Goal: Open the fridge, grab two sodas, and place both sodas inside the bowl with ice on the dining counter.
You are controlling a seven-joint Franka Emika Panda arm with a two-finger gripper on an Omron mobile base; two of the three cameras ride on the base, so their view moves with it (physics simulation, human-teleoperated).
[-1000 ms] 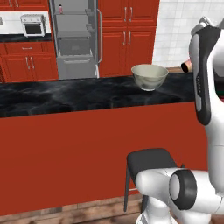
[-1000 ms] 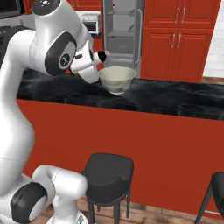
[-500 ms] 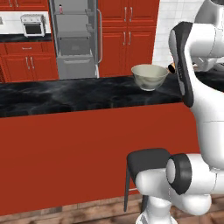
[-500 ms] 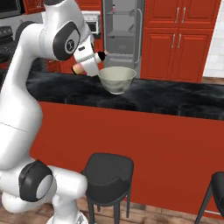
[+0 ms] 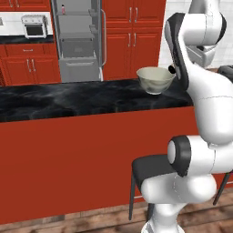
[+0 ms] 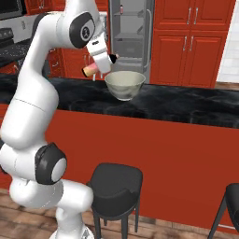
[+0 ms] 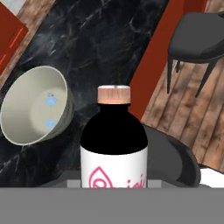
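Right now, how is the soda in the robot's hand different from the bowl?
The soda is dark with a tan cap and a white label; the bowl is plain pale greenish-white. The soda is slim and capped shut; the bowl is wide and open on top. The soda is held in the air by the hand; the bowl sits on the black counter. Both are near the counter's edge.
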